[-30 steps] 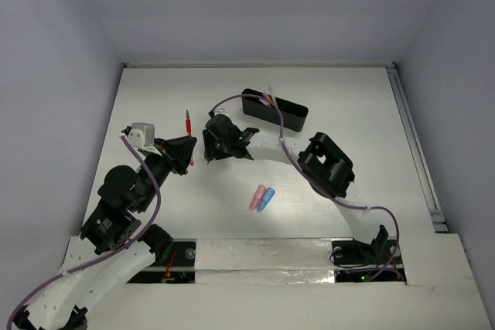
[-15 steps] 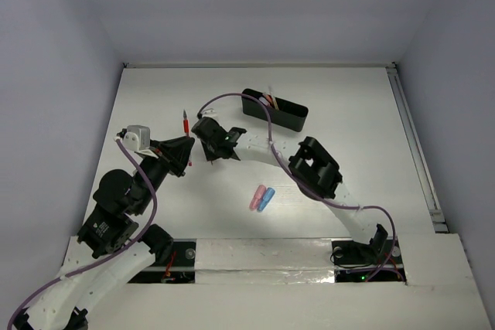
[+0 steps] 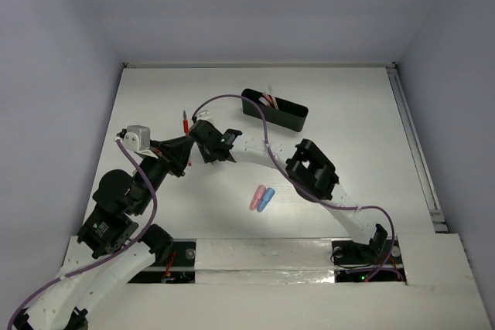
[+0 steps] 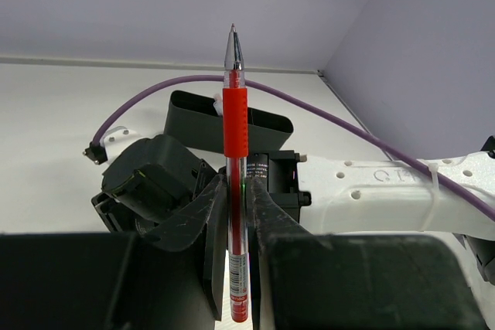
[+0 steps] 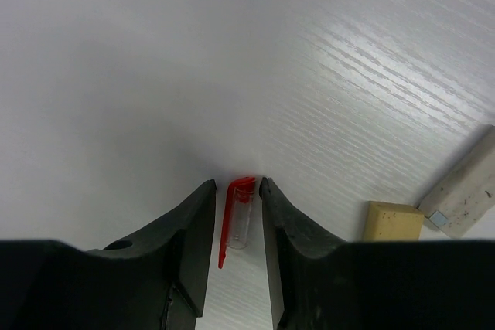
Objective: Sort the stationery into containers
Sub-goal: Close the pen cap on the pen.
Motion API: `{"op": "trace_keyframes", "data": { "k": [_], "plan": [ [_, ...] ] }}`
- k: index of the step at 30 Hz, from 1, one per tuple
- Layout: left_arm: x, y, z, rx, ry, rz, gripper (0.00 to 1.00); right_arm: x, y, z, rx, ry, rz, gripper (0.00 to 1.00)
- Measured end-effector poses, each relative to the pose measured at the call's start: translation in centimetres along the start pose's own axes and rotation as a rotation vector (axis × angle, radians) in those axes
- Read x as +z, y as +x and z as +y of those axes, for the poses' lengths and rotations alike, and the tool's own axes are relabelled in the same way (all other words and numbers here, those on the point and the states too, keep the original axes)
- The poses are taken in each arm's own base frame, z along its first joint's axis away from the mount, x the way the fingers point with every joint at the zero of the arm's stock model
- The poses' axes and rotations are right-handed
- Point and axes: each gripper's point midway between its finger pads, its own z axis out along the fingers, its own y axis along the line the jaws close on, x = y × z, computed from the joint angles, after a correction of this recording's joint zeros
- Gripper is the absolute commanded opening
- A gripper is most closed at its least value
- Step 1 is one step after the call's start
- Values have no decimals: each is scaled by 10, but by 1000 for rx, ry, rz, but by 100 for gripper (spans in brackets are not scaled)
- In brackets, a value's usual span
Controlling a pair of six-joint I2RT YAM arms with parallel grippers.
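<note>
My left gripper [image 3: 182, 157] [image 4: 236, 185] is shut on a red pen [image 4: 235, 125], which stands upright with its tip up; the pen also shows in the top view [image 3: 185, 121]. My right gripper [image 3: 203, 151] [image 5: 234, 185] sits right next to it, low over the table, closing on a red pen cap [image 5: 240, 212] with a clear body. The long black tray [image 3: 288, 119] stands behind it with pens [image 3: 268, 100] inside. A pink capsule [image 3: 256, 198] and a blue capsule [image 3: 266, 199] lie side by side in the middle.
A tan eraser [image 5: 394, 220] and a pale eraser [image 5: 464, 188] lie on the table just right of the right gripper's fingers. The right arm's purple cable [image 4: 325, 117] arcs across behind the pen. The table's side edges run far left and right.
My right gripper has stayed beside my left gripper. My left gripper, with the pen, has hardly moved.
</note>
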Motion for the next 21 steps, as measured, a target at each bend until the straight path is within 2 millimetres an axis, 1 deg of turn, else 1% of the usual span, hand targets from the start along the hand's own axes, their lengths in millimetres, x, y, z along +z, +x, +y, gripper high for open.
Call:
{"op": "trace_keyframes", "data": {
  "k": [4, 7, 10, 11, 12, 15, 17, 21],
  "plan": [
    [0, 0, 0, 1, 0, 0, 0, 0, 0, 1, -36, 21, 3, 35],
    [0, 0, 0, 1, 0, 0, 0, 0, -1, 0, -54, 38, 3, 31],
    [0, 0, 0, 1, 0, 0, 0, 0, 1, 1, -69, 41, 3, 21],
    [0, 0, 0, 1, 0, 0, 0, 1, 1, 1, -72, 42, 3, 11],
    [0, 0, 0, 1, 0, 0, 0, 1, 1, 1, -77, 43, 3, 8],
    [0, 0, 1, 3, -3, -2, 0, 1, 2, 1, -79, 45, 1, 4],
    [0, -1, 1, 5, -7, -3, 0, 1, 2, 2, -78, 42, -4, 0],
    [0, -1, 2, 5, -11, -4, 0, -1, 4, -1, -71, 38, -19, 0]
  ]
}}
